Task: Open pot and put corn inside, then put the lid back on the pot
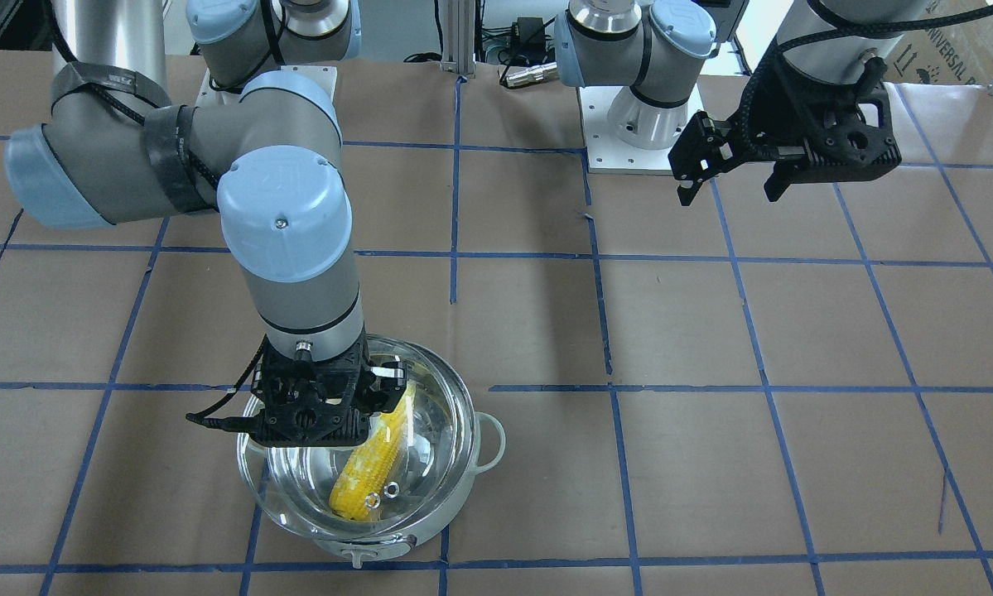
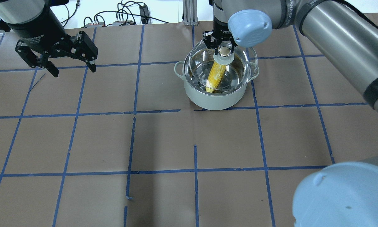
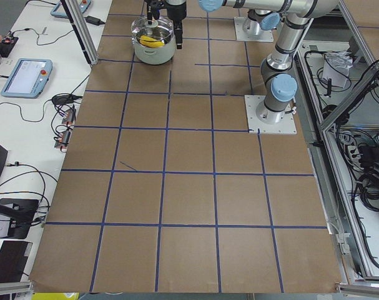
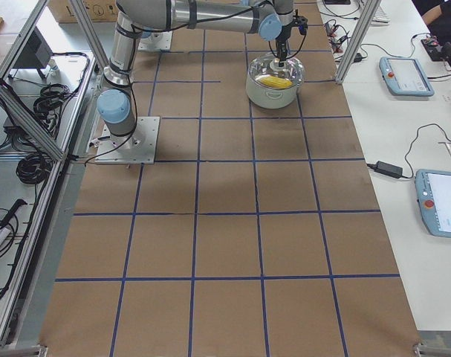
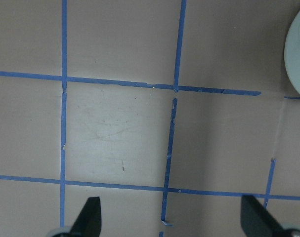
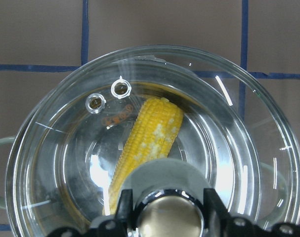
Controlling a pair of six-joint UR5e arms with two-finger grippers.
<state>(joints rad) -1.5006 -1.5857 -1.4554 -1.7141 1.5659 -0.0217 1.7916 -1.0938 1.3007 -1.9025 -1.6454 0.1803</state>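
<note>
Black fingers (image 6: 124,210) of the right gripper (image 6: 169,216) stand clenched on either side of the lid's knob, one pad pressed against each flank of its pale grey base, with the shiny metal top showing between them. From the right wrist camera I look straight down through the clear glass of the lid (image 6: 65,163). Its two metal-ringed vent holes sit on the side away from the knob.

Under the glass lies the corn (image 6: 150,133), inside the pot (image 2: 214,99). It runs from beneath the knob out towards the vent holes, its blunt end nearer the holes. In the overhead view the corn (image 2: 216,75) slants across the steel basin, directly below the fingers and separated from them by the lid. The lid (image 2: 241,61) covers the pot's mouth but looks slightly off-centre against the rim. I cannot tell whether it is seated all the way round. The pot's loop handles stick out to either side, and in the front-facing view one handle of the pot (image 1: 492,439) clears the glass.

The left gripper (image 2: 73,71) hangs well apart from the pot, its fingers spread wide and holding nothing. Its wrist camera shows mostly the worktop (image 2: 163,142), which is brown paper crossed with blue tape lines.
</note>
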